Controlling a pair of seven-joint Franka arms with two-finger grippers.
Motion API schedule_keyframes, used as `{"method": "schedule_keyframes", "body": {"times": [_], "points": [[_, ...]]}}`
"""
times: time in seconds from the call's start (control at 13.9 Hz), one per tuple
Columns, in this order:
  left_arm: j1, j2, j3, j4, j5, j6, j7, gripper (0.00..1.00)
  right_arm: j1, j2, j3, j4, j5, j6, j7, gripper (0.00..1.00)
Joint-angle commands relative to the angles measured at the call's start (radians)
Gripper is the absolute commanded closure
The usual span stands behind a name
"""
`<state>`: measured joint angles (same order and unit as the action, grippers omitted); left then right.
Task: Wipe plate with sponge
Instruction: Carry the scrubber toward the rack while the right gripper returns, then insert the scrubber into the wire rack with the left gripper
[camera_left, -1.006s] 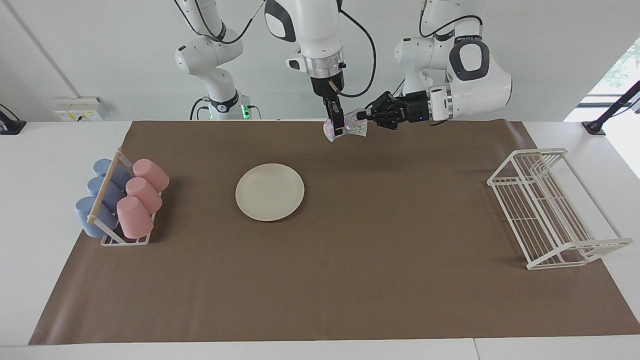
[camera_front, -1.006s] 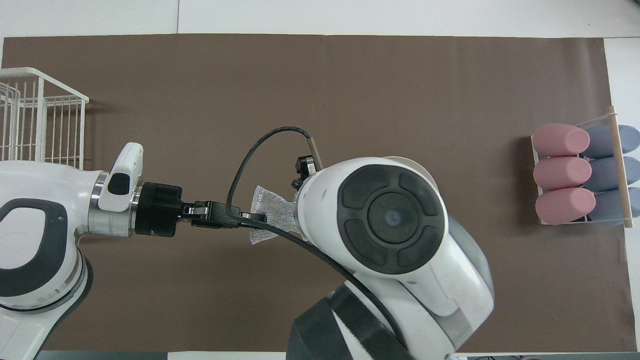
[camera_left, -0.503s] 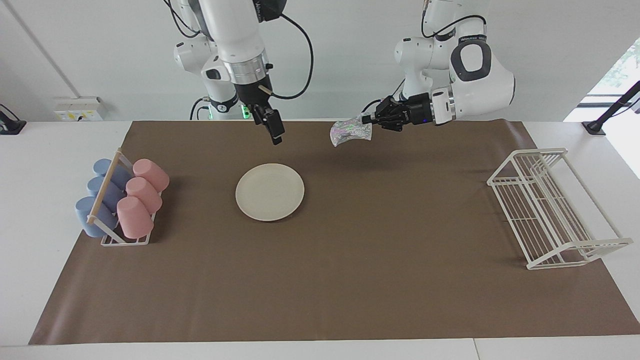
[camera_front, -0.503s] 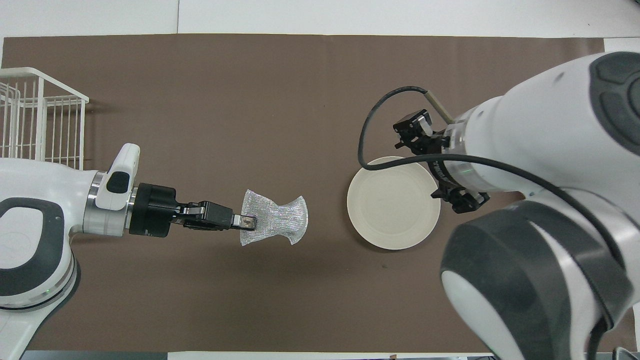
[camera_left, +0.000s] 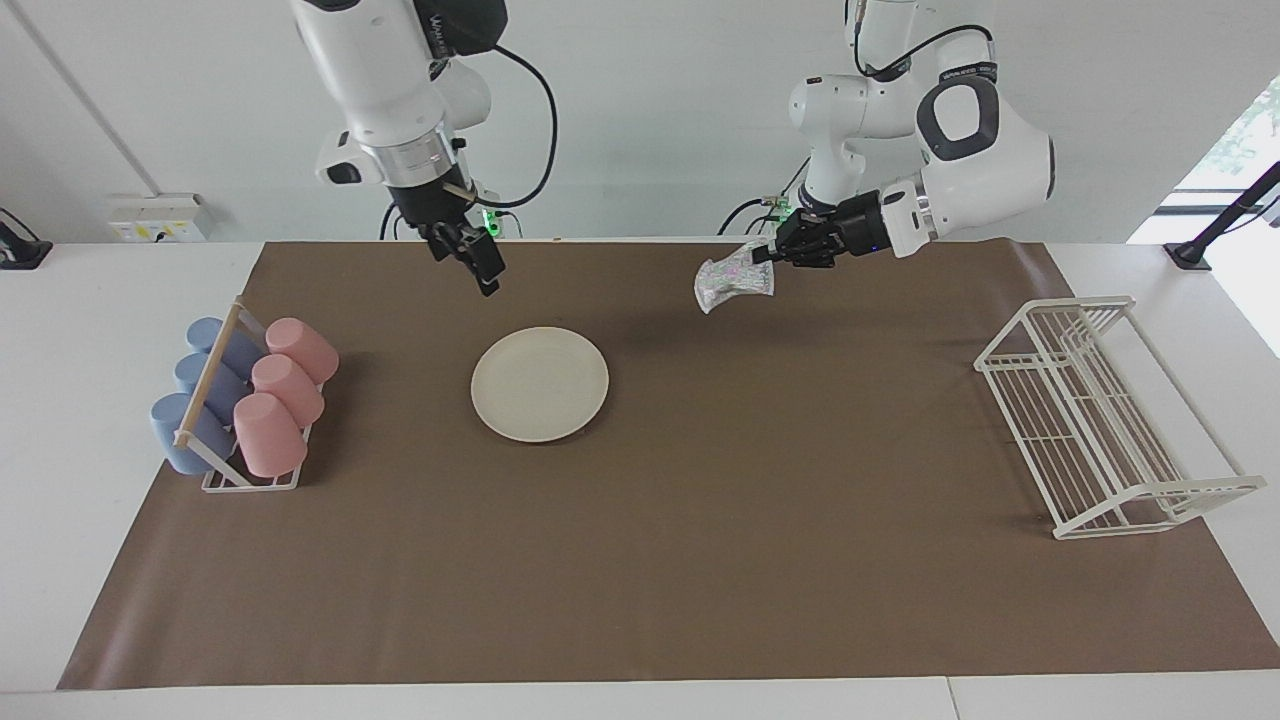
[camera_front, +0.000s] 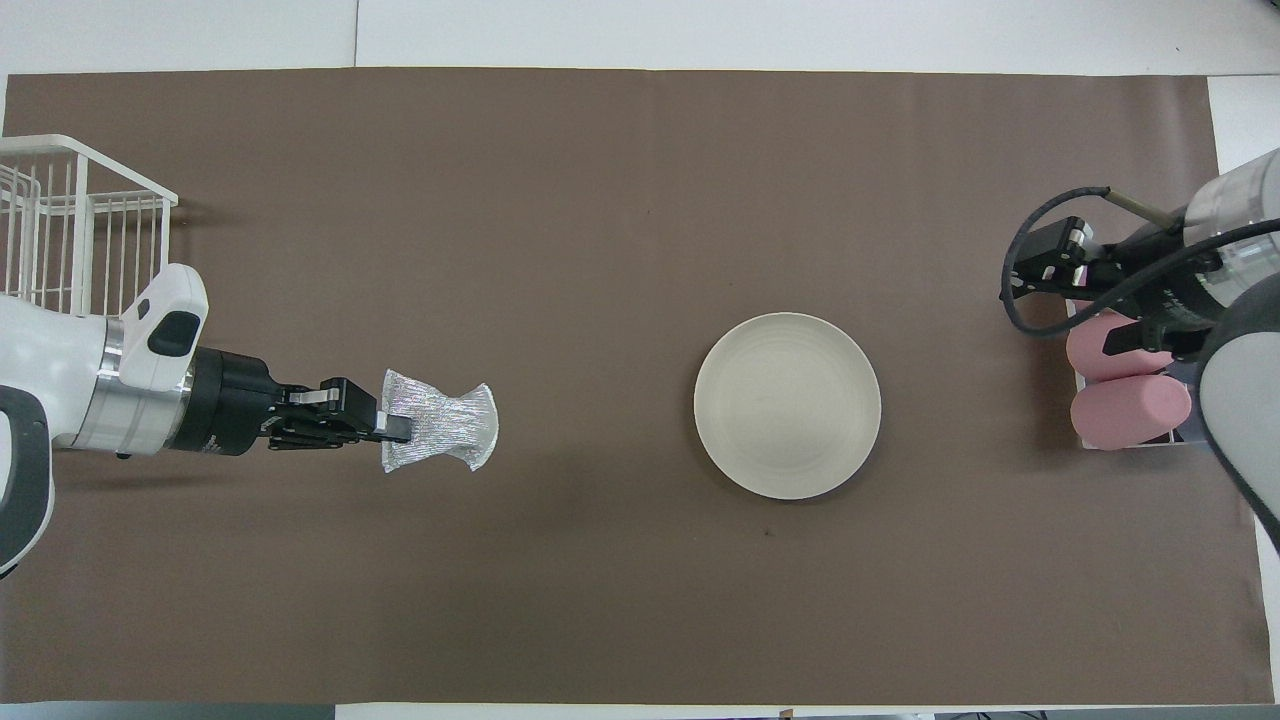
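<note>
Left gripper clamped on sponge, aloft over mat about midway between front and back edges. Plate mid-mat, toward right arm's end. Right gripper open, empty, raised. Arm lettering unreadable.

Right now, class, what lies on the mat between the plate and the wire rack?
Nothing: in the overhead view the brown mat is bare from plate to wire rack. The sponge hangs above that stretch, held by the left gripper.
</note>
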<state>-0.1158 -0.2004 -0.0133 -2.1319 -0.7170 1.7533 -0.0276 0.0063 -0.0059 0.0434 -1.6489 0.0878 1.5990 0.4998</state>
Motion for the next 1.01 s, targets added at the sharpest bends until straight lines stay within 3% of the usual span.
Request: {"method": "schedule_keyframes", "body": {"times": [0.0, 0.36, 0.65, 0.93], "points": [[0.024, 0.013, -0.008, 0.065, 0.157, -0.009, -0.107, 1.00, -0.011, -0.034, 0.018, -0.029, -0.023, -0.004, -0.079, 0.00], [-0.002, 0.047, -0.025, 0.147, 0.466, -0.057, -0.181, 1.00, -0.002, -0.046, 0.023, -0.017, -0.025, -0.013, -0.205, 0.00], [-0.086, 0.047, -0.031, 0.173, 0.715, -0.122, -0.279, 1.00, -0.050, -0.085, 0.018, -0.028, -0.031, -0.129, -0.350, 0.00], [-0.166, 0.062, -0.033, 0.222, 0.907, -0.239, -0.399, 1.00, -0.083, -0.075, 0.003, -0.014, -0.031, -0.116, -0.454, 0.00]]}}
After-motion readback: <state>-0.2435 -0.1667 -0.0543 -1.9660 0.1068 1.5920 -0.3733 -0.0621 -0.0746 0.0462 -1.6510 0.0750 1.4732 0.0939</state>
